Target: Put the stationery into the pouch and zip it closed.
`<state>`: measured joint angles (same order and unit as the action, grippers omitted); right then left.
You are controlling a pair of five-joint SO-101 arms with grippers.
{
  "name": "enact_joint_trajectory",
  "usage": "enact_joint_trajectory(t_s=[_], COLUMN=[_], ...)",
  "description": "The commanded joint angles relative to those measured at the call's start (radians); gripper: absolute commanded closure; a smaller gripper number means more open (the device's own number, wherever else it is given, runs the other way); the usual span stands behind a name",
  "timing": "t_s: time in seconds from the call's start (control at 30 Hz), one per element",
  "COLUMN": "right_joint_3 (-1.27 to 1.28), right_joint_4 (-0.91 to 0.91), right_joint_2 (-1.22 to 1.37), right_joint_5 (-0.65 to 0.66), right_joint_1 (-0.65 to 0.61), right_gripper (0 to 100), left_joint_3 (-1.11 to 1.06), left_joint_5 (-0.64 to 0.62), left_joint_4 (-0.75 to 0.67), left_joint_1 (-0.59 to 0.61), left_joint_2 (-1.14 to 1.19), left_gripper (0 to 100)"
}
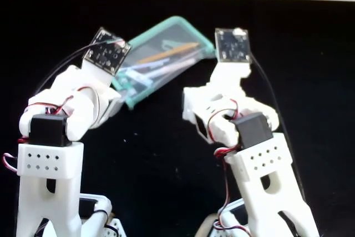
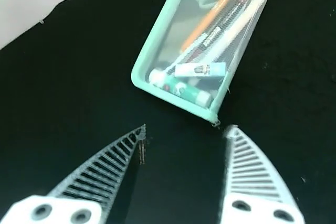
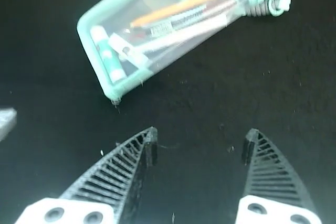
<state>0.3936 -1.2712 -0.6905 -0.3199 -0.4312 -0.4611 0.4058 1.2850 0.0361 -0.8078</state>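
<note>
**Both claws wide open, pouch loaded and lying between them**

The mint-green mesh pouch lies flat on the black desk, and the stationery is inside it. Through the mesh an orange pencil runs lengthways, white pens lie alongside it, and a green-and-white glue stick is tucked across the end nearest the claws.

The left claw hangs over the desk with its jaws spread apart and nothing between them. The pouch sits straight ahead of it, with the near corner just beside one fingertip. I can't tell whether they touch. A small white-and-blue tube shows at that same end.

The right claw is also splayed open and empty. The pouch lies ahead of it, clearly apart, with bare desk in between. At the pouch's far corner from this claw, a pale green ring pull sticks out.
</note>
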Motion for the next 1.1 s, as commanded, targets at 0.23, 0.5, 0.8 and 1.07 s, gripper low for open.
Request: enact_joint_trajectory(t_s=[0.23,0.5,0.8,1.07], right_joint_3=[0.002,0.099,0.272,0.659], right_joint_4=[-0.022,-0.012,0.11,0.331], right_joint_2=[-0.012,-0.013,-0.113,-0.363], right_joint_5=[-0.011,-0.011,-0.035,-0.032], right_joint_1=[0.015,0.11,0.214,0.216], right_gripper=[98.7,99.2,99.2,99.2], left_joint_3=[0.039,-0.097,-0.403,-0.564], left_joint_5=[-0.003,-0.006,-0.006,-0.008], left_joint_4=[0.012,0.006,0.006,0.005], left_joint_1=[0.019,0.019,0.019,0.019], left_joint_2=[-0.292,-0.561,-0.931,-1.006], left_gripper=[99,99,99,99])
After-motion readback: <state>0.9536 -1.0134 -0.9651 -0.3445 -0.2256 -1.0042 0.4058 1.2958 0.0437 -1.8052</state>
